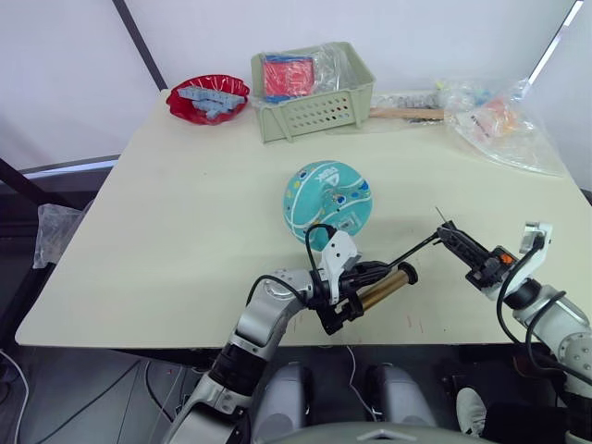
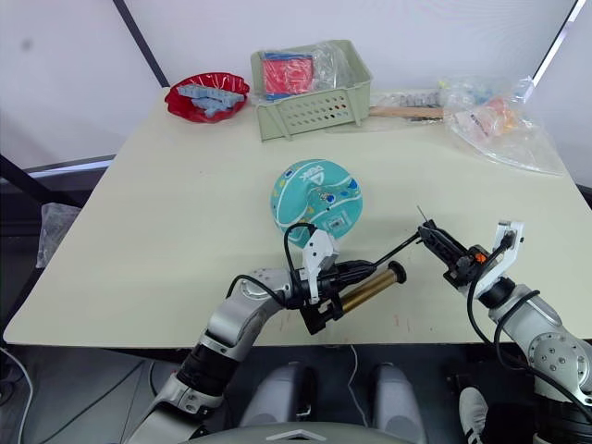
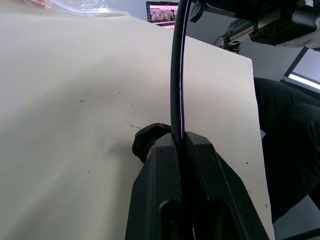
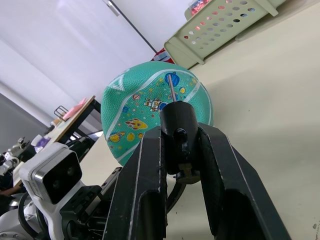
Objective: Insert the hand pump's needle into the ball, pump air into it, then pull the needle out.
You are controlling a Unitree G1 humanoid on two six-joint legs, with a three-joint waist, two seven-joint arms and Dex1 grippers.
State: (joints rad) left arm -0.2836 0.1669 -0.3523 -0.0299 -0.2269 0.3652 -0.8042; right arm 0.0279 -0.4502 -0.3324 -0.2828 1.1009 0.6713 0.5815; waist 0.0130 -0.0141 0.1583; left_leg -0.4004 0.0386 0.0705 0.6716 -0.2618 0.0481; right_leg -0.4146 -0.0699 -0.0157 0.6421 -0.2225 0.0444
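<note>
My left jaws clamp the hose of the stiff pump [image 1: 381,289]; right jaws pinch its limp hose tip, needle [image 4: 171,88] facing the ball [image 1: 327,203].

One ball [image 1: 327,203], one hand pump [image 1: 381,289], one green basket [image 1: 313,91], one red bowl [image 1: 207,98], two grippers: left [image 1: 356,287], right [image 1: 455,240].

You're in a lab-style test room: plain white partition panels [image 1: 388,23] with dark frames behind a bare beige table [image 1: 185,231], props sorted into a green basket [image 1: 314,106] and red bowl [image 1: 208,97], a monitor [image 3: 162,11] beyond the table's edge
</note>
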